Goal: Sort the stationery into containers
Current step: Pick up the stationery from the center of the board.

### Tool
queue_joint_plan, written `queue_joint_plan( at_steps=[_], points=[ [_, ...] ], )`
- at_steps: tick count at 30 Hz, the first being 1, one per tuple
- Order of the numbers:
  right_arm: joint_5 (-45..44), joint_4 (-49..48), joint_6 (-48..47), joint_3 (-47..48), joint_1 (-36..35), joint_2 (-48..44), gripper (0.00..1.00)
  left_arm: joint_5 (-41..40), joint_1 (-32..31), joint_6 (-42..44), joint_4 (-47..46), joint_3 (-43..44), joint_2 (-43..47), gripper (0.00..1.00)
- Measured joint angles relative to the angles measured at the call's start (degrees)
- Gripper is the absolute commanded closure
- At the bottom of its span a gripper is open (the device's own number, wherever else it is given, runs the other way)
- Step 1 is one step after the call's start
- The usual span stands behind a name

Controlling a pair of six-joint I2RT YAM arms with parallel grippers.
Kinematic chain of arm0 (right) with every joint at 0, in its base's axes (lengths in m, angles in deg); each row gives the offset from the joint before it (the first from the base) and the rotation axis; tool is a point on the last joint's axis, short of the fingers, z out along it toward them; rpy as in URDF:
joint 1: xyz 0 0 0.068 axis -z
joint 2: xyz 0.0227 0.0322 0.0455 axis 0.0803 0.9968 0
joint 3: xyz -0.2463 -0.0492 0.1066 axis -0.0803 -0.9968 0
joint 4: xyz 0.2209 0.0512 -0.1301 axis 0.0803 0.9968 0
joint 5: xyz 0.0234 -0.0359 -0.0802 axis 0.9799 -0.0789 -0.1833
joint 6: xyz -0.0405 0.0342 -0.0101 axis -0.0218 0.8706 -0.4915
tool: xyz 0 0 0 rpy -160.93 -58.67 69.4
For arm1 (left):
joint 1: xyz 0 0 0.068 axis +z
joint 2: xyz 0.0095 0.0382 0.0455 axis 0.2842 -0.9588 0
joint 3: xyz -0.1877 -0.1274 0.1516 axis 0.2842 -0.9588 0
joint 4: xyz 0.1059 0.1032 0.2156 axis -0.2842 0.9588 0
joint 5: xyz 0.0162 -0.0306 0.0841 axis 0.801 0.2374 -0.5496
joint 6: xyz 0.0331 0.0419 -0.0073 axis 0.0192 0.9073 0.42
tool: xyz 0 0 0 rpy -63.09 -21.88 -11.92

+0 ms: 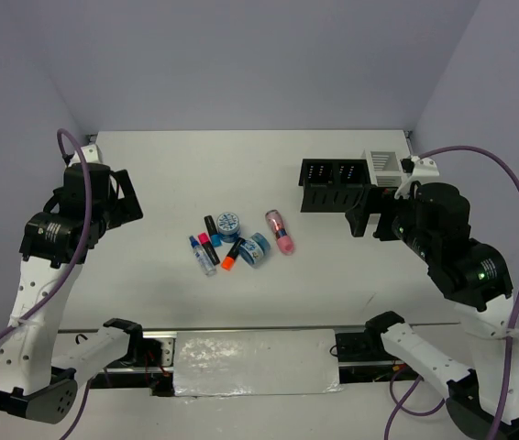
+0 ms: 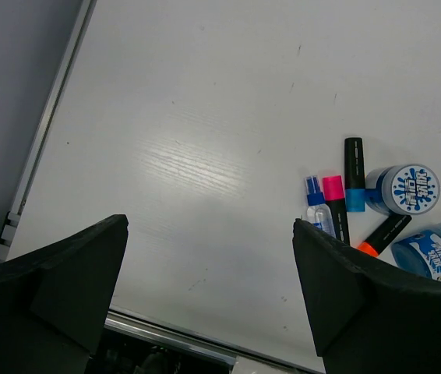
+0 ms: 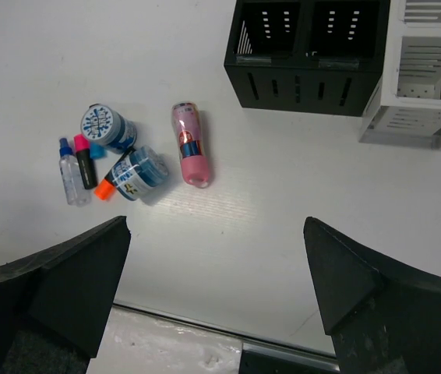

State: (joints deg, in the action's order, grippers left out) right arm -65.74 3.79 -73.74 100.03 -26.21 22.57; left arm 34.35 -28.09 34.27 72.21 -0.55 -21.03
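The stationery lies in a cluster at the table's middle: two blue-white jars, a pink tube (image 1: pixel 280 232), and short markers with pink (image 1: pixel 207 247), cyan (image 1: pixel 212 229) and orange (image 1: pixel 230 257) caps, plus a small blue-capped clear bottle (image 1: pixel 202 255). The black organiser (image 1: pixel 335 183) and the white slatted box (image 1: pixel 383 167) stand at the back right. My left gripper (image 1: pixel 122 197) is open and empty, left of the cluster (image 2: pixel 334 204). My right gripper (image 1: pixel 369 220) is open and empty, right of the pink tube (image 3: pixel 189 144), in front of the organiser (image 3: pixel 306 54).
The table's near edge with a metal rail (image 2: pixel 166 335) runs just below both grippers. The white box (image 3: pixel 427 70) touches the organiser's right side. Grey walls close the table at the back and sides.
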Motion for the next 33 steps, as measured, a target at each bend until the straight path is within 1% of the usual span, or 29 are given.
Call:
queue_joint_plan(
  at_steps=[5, 9, 11, 12, 14, 16, 19, 23, 26, 29, 33],
  points=[
    [0.6, -0.1, 0.2, 0.0, 0.0, 0.0, 0.00, 0.0, 0.0, -0.2, 0.1, 0.0, 0.0, 0.01],
    [3.9, -2.1, 1.6, -0.9, -0.2, 0.4, 0.00, -0.5, 0.0, -1.4, 0.5, -0.4, 0.3, 0.01],
    [4.8, -4.0, 3.4, -1.4, -3.1, 3.0, 0.00, -0.6, 0.0, -2.3, 1.1, -0.9, 0.4, 0.01],
    [4.1, -5.1, 4.3, -1.3, -6.6, 5.1, 0.00, -0.6, 0.0, -3.0, 1.4, -1.2, 0.4, 0.01],
    [2.4, -7.9, 5.5, -0.7, -14.4, 11.9, 0.00, -0.2, 0.0, -3.9, 1.7, -2.4, 0.3, 0.01],
    [-0.6, -9.3, 6.6, 2.6, -21.7, 21.1, 0.00, 0.5, 0.0, -4.9, 2.4, -3.7, 0.2, 0.01],
    [-4.1, -14.3, 7.3, 8.6, -27.8, 37.0, 0.00, 1.9, 0.0, -6.6, 3.5, -4.9, -0.2, 0.01],
    [-6.4, -15.9, 7.5, 17.7, -31.5, 56.3, 0.00, 4.0, 0.0, -8.8, 4.5, -5.7, 0.2, 0.01],
    [-7.7, -15.9, 7.1, 23.8, -32.5, 66.1, 0.00, 5.4, 0.0, -9.2, 5.0, -5.9, 1.1, 0.01],
    [-8.7, -15.7, 6.3, 26.6, -32.6, 70.8, 0.00, 6.5, 0.0, -9.2, 5.4, -6.0, 2.1, 0.01],
    [-10.0, -15.5, 4.9, 27.7, -32.5, 73.2, 0.00, 6.9, 0.0, -9.1, 5.8, -6.3, 3.5, 0.01]
  ],
)
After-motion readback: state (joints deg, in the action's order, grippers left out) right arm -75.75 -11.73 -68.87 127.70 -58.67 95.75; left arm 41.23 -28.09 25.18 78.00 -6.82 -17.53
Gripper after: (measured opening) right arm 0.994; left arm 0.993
